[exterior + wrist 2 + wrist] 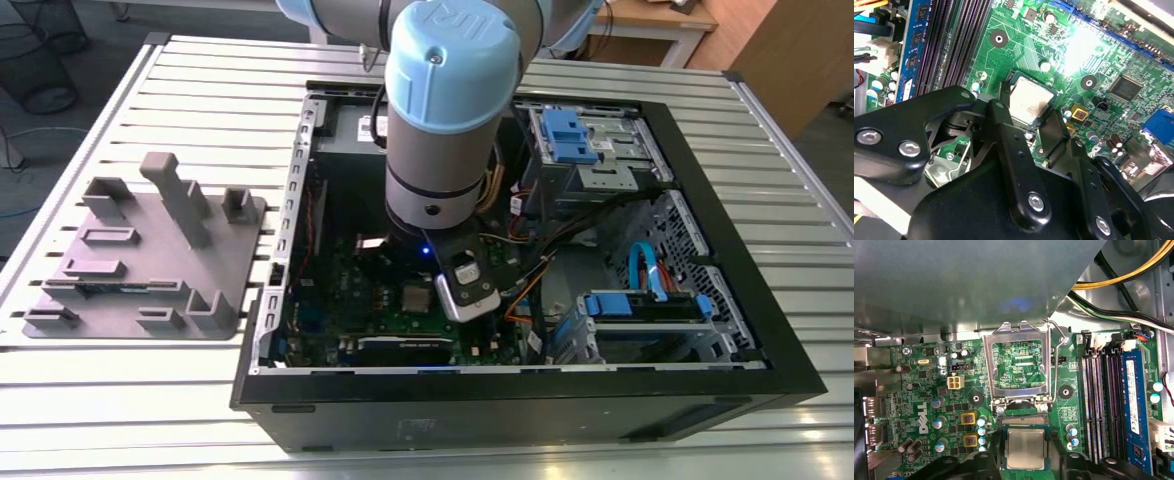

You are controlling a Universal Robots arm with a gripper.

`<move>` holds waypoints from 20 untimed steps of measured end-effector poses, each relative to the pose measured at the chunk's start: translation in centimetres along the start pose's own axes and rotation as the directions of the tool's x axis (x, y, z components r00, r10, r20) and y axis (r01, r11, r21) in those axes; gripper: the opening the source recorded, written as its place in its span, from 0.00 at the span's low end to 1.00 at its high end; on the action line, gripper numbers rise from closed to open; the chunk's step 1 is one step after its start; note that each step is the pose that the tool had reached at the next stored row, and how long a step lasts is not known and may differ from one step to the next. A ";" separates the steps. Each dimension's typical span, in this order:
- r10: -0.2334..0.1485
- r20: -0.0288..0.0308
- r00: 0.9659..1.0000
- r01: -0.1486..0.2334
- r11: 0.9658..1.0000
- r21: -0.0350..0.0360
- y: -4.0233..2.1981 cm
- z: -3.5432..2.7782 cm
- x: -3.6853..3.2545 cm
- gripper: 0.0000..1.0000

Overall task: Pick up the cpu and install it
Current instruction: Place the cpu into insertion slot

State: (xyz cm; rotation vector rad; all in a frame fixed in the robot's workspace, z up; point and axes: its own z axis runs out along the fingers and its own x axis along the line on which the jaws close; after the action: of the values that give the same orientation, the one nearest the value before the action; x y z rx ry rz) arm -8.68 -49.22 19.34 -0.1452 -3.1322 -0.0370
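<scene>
I see the arm (447, 110) reaching down into the open computer case (507, 400), over the green board (929, 367). On the board a metal frame (1019, 332) lies swung open, and bare board shows through its hollow middle. Just beside the frame's hinge end, in both wrist views, my pincer (1026, 112) (1026, 460) is opening around the chip (1030, 97) (1025, 449), with a black finger against each of two opposite edges. The chip lies flat, silver top up, over the socket next to the frame.
</scene>
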 end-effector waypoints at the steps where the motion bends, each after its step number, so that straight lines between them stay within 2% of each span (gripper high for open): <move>1: 0.000 0.000 1.000 0.000 1.000 0.000 0.00 0.05 0.00 0.51; 5: 0.000 0.000 1.000 0.000 1.000 0.001 -0.01 0.33 0.00 0.51; 11: 0.000 0.000 1.000 0.000 1.000 0.001 -0.01 0.34 0.00 0.51; 13: 0.000 0.000 1.000 0.000 1.000 0.002 -0.02 0.33 0.00 0.49; 14: 0.000 0.000 1.000 0.000 1.000 0.002 -0.01 0.33 0.00 0.44; 20: 0.000 0.001 1.000 0.000 1.000 0.000 0.01 0.21 -0.01 0.44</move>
State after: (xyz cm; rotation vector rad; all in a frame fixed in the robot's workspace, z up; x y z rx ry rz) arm -8.67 -49.21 19.13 -0.1453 -3.1328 -0.0363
